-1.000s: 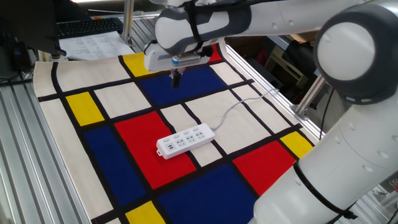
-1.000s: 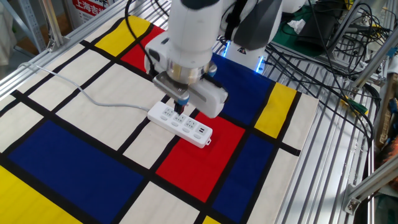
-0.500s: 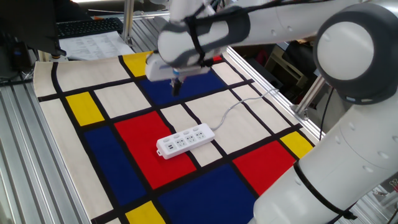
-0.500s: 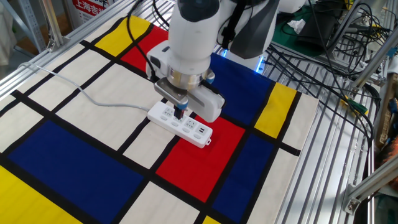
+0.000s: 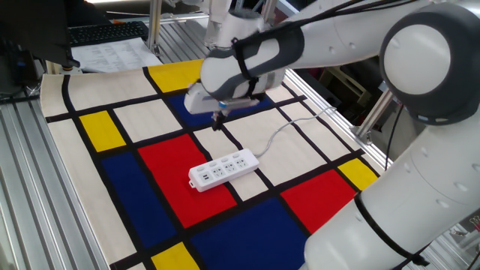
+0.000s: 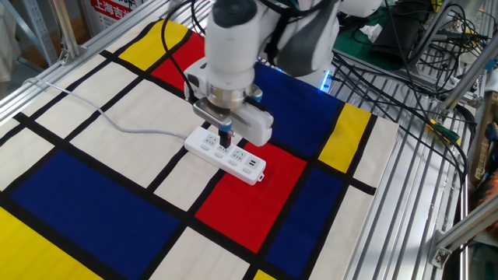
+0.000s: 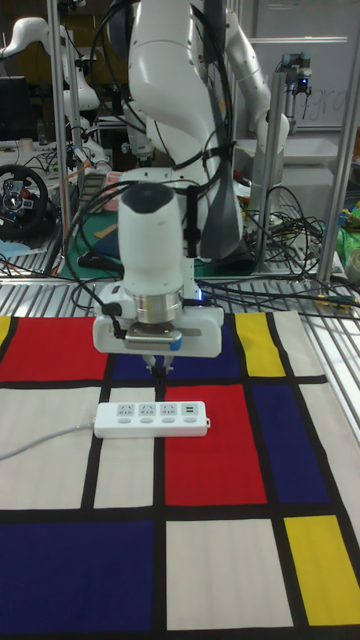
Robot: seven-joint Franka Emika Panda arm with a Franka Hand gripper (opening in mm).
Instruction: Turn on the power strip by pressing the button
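Note:
The white power strip lies flat on the chequered mat, across a red and a cream panel; it also shows in the other fixed view and the tall view. Its thin white cord runs off toward the table's right edge. The button is too small to make out at the cord end. My gripper hangs above the mat just behind the strip, fingertips together in one dark point, holding nothing. In the other fixed view the gripper overlaps the strip's middle, and in the tall view the gripper sits a little above it.
The mat of red, blue, yellow and cream panels covers the table. A keyboard and papers lie at the back left. Aluminium rails edge the table. Loose cables pile up beyond the far side.
My gripper has come down and moved toward the power strip over the last second. The strip and its cord have not moved.

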